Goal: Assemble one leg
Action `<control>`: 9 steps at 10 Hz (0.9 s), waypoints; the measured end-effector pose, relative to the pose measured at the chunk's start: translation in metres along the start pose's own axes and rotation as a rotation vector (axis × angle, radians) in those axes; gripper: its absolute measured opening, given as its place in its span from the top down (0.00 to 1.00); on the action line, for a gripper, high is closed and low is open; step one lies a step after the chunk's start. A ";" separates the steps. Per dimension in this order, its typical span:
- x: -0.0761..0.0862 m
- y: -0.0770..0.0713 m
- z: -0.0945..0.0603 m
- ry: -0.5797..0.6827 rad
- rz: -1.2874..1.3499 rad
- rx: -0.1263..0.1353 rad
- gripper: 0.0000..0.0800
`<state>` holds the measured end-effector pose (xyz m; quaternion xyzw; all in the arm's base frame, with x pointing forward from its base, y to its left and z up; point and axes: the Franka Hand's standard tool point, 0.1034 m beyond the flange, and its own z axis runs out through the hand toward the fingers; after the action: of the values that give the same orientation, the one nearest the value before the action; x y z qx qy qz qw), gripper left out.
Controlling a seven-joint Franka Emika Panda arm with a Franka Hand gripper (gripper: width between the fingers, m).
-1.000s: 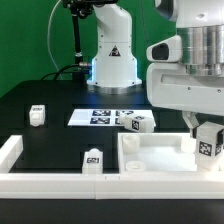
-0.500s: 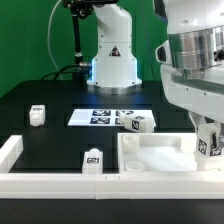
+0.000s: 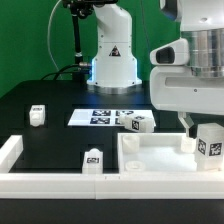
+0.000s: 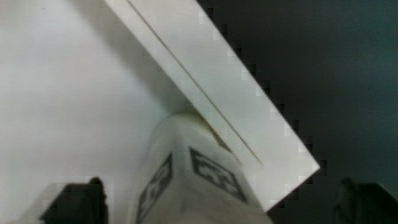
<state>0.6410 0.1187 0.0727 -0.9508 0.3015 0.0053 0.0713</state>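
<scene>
My gripper [image 3: 203,130] is at the exterior view's right, open around a leg [image 3: 209,141], a small white post with a black-and-white tag. The leg stands upright at the right near corner of the white tray-like tabletop [image 3: 150,160]. In the wrist view the leg [image 4: 196,165] stands between my dark fingers [image 4: 79,203], with its end against the tabletop's [image 4: 71,90] white rim.
Three more legs lie on the black table: one at the left [image 3: 37,115], one by the tabletop's left corner [image 3: 92,160], one behind the tabletop [image 3: 138,123]. The marker board [image 3: 100,117] lies in the middle. A white rail [image 3: 10,152] runs along the front left.
The wrist has turned and shifted slightly above the tabletop's corner. The gripper has opened, and the leg stays at nearly the same spot.
</scene>
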 end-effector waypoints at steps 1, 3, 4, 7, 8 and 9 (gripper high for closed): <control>0.000 0.000 0.000 0.000 -0.079 0.000 0.20; 0.006 0.000 -0.001 0.043 -0.399 -0.015 0.19; 0.007 0.001 -0.002 0.048 -0.531 -0.030 0.19; 0.007 0.001 -0.002 0.054 -0.678 -0.049 0.35; 0.007 0.001 -0.002 0.054 -0.681 -0.050 0.35; 0.007 0.001 -0.002 0.054 -0.643 -0.048 0.53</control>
<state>0.6465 0.1138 0.0738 -0.9985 -0.0127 -0.0356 0.0390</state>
